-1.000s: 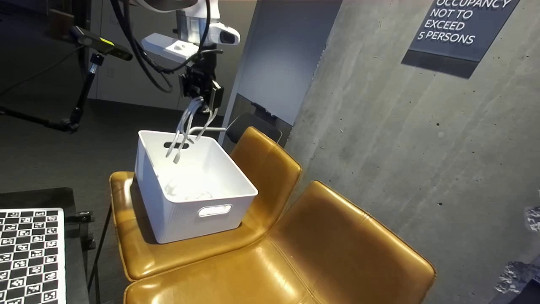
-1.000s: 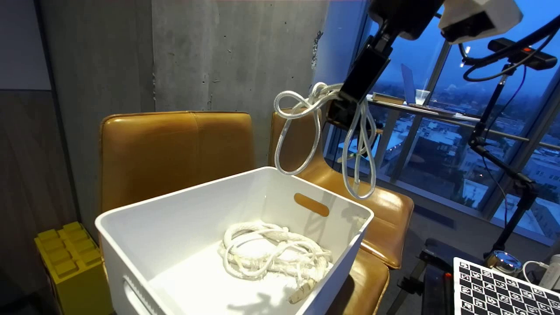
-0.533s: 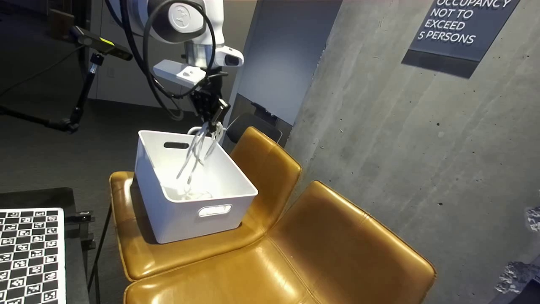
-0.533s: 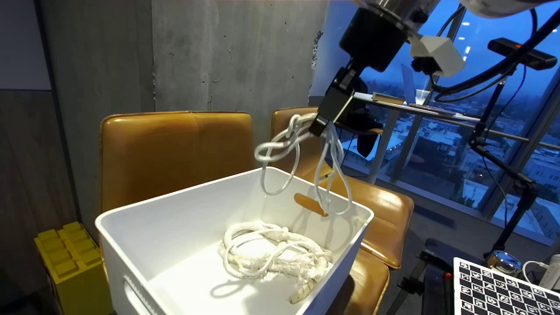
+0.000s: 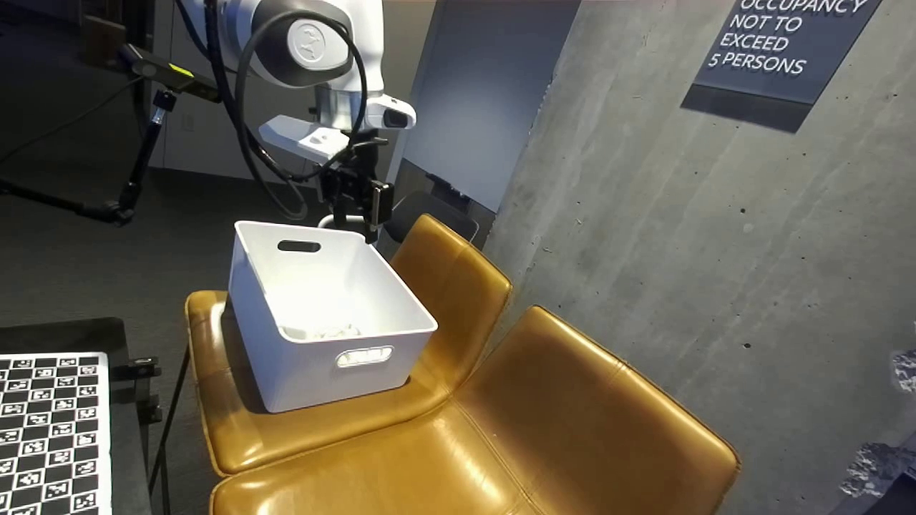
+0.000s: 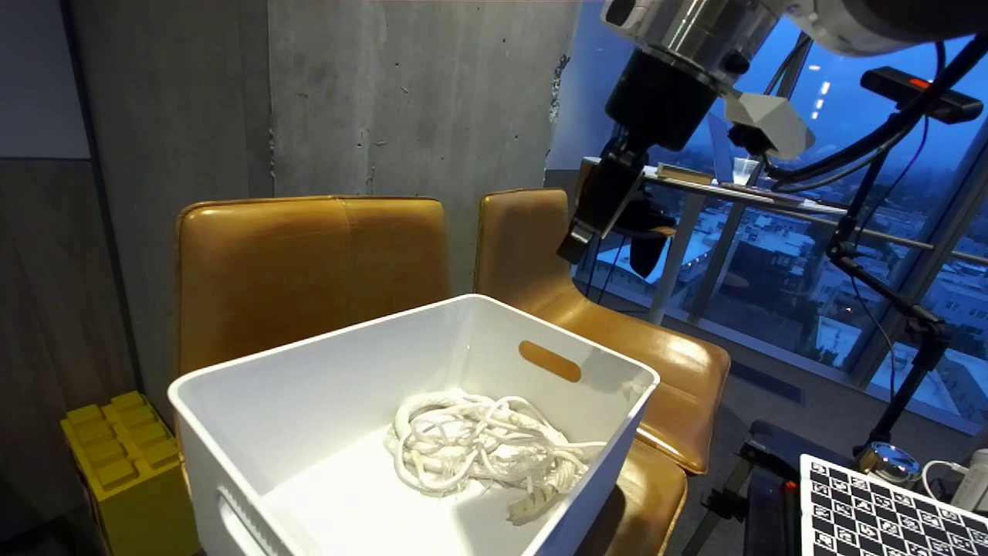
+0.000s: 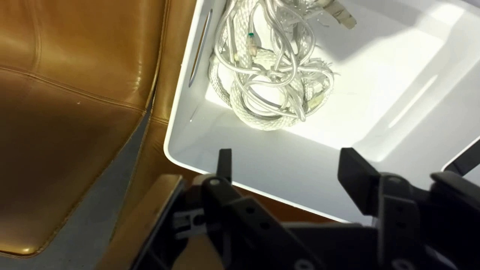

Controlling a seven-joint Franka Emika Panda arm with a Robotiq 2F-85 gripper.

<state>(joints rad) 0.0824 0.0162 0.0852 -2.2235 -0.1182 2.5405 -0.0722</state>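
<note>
A white bin holds a pile of white rope and thin cord. The pile lies on the bin's floor by the wall with a handle slot. In the wrist view the thin cord loops rest on top of thicker braided rope. My gripper is open, its two black fingers wide apart with nothing between them. In both exterior views the gripper hangs above the bin's far end, clear of the rope.
The bin stands on a tan leather chair, with further tan seating around it. A concrete wall rises behind. A yellow brick-shaped block and a patterned marker board flank the bin. A camera stand is nearby.
The gripper came down over the bin holding the looped cord, then opened. The cord dropped and now lies on the rope in the bin.
</note>
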